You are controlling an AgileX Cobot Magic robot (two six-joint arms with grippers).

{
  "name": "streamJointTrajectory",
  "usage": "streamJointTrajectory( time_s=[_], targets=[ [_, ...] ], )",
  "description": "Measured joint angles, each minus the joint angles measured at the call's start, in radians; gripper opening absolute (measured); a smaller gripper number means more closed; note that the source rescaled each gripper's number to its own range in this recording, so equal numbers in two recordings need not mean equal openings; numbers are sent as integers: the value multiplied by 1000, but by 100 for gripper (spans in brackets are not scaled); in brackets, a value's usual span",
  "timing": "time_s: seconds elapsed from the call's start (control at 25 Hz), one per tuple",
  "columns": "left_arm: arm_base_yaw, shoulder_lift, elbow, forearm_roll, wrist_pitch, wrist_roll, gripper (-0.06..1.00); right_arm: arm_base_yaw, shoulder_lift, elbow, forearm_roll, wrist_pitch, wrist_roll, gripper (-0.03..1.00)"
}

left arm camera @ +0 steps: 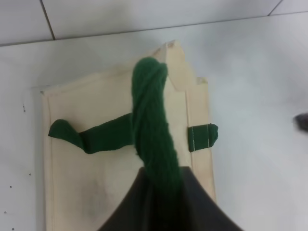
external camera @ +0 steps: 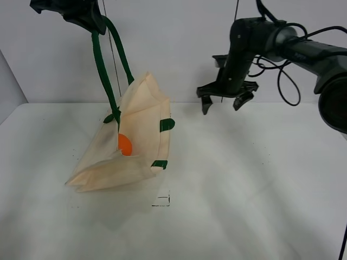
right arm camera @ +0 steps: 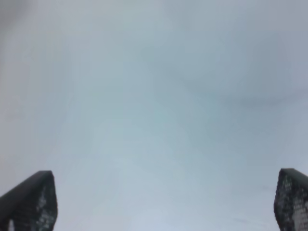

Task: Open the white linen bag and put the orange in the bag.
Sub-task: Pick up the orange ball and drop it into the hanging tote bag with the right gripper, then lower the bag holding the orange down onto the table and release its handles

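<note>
The white linen bag point(external camera: 135, 141) hangs by its dark green handle point(external camera: 103, 65) from my left gripper point(external camera: 89, 19), lifted on the left with its lower end on the table. The orange point(external camera: 125, 144) shows inside the bag's open mouth. In the left wrist view the gripper point(left arm camera: 161, 192) is shut on the green handle point(left arm camera: 151, 125), with the cream bag point(left arm camera: 96, 168) below it. My right gripper point(external camera: 223, 100) is open and empty, up in the air to the right of the bag. The right wrist view shows only its two fingertips point(right arm camera: 33, 202) over bare white table.
A white table point(external camera: 249, 184) spreads under both arms. A small black square mark point(external camera: 161, 201) lies on it just in front of the bag. A white wall stands behind.
</note>
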Motion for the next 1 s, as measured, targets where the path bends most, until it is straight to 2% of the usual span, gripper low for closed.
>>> streamJointTrajectory(
  time_s=[0.2, 0.4, 0.76, 1.0],
  targets=[
    [0, 0, 0, 0, 0, 0, 0, -166, 0, 0, -44, 31, -2, 100],
    [0, 0, 0, 0, 0, 0, 0, -264, -2, 0, -48, 33, -8, 100],
    [0, 0, 0, 0, 0, 0, 0, -276, -139, 100, -41, 34, -34, 100],
    [0, 0, 0, 0, 0, 1, 0, -276, -390, 399, -27, 33, -52, 100]
  ],
)
